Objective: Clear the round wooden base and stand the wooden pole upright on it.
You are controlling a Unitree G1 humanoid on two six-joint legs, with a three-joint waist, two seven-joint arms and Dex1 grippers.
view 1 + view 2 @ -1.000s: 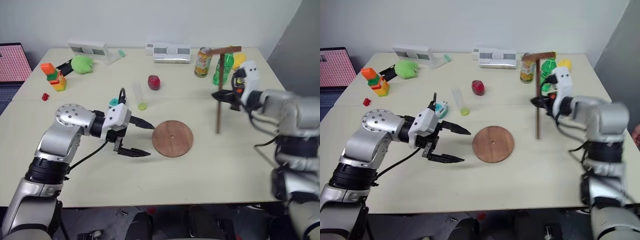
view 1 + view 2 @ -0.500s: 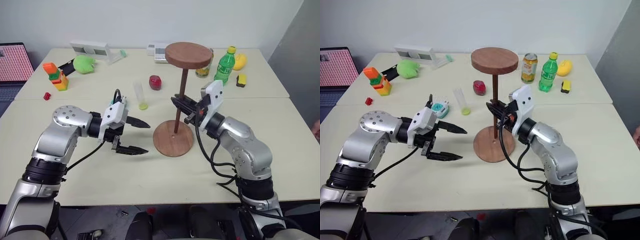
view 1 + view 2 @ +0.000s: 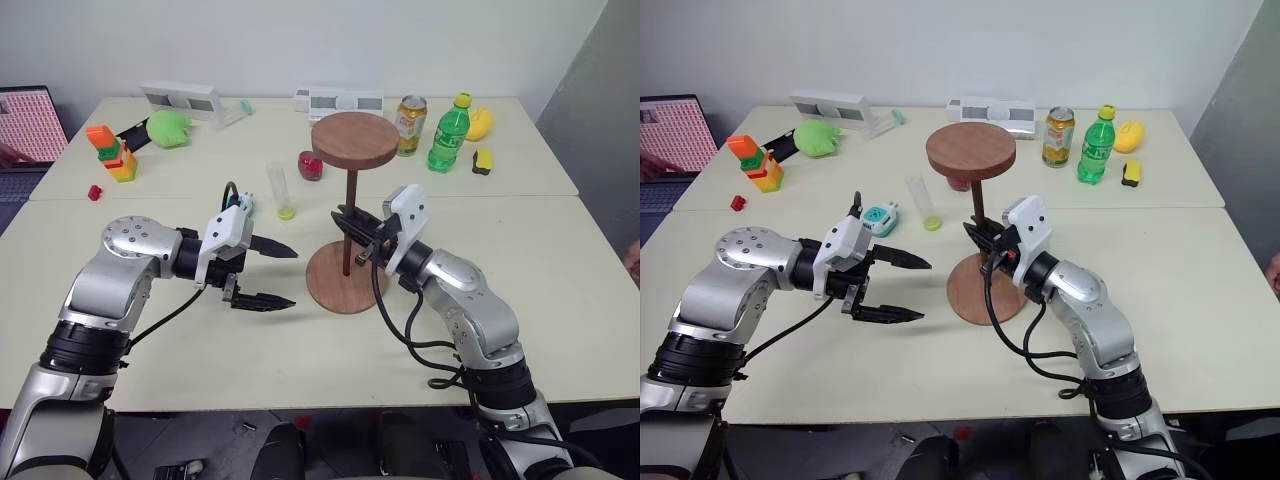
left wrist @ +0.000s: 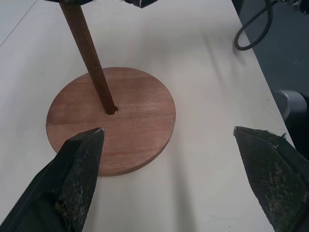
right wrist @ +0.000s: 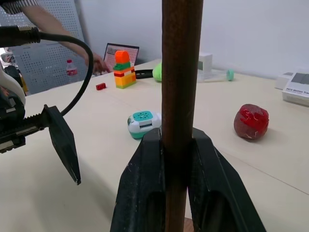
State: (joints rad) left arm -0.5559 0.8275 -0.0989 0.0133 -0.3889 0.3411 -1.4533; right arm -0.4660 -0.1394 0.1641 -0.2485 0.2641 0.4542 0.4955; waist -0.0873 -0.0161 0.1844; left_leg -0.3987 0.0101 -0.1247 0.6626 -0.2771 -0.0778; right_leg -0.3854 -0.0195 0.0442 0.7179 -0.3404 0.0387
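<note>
A soda can (image 3: pixel 409 125) stands beside a green bottle (image 3: pixel 447 134), with a red fruit (image 5: pixel 250 121) near a clear tube (image 3: pixel 279 191).

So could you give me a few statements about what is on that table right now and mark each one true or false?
1. The right gripper is shut on the wooden pole. True.
2. The pole's lower end sits at the centre hole of the round wooden base. True.
3. The left gripper grips the base. False: its jaws are open, beside the base and apart from it.
4. The pole's fixed disc is at the bottom. False: it is at the top.
5. The green bottle lies on the base. False: it stands at the table's far side, next to a drink can.
</note>
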